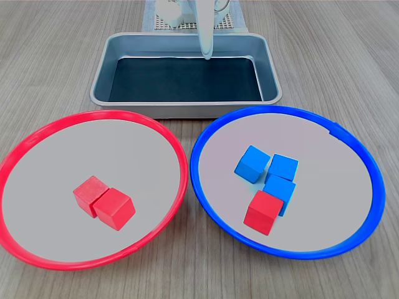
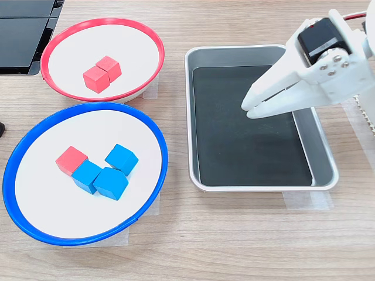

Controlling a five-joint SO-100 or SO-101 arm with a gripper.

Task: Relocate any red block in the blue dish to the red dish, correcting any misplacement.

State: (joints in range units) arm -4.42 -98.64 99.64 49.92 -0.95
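Observation:
The red block (image 1: 263, 212) (image 2: 71, 160) lies in the blue dish (image 1: 280, 111) (image 2: 88, 106), touching one of three blue cubes (image 1: 252, 163) (image 2: 111, 182) clustered beside it. The red dish (image 1: 93, 114) (image 2: 105, 20) holds two red cubes (image 1: 115, 208) (image 2: 96, 78) side by side. My white gripper (image 1: 206, 53) (image 2: 251, 106) hangs over the metal tray, well apart from both dishes. Its fingers are shut with only a thin slit between them, and they hold nothing.
A rectangular metal tray (image 1: 187, 38) (image 2: 258, 51) with a dark floor sits between the arm's base and the dishes. A black device (image 2: 23, 29) lies at the top left of the second exterior view. The arm's base stands behind the tray on a white mesh pad (image 1: 230, 22).

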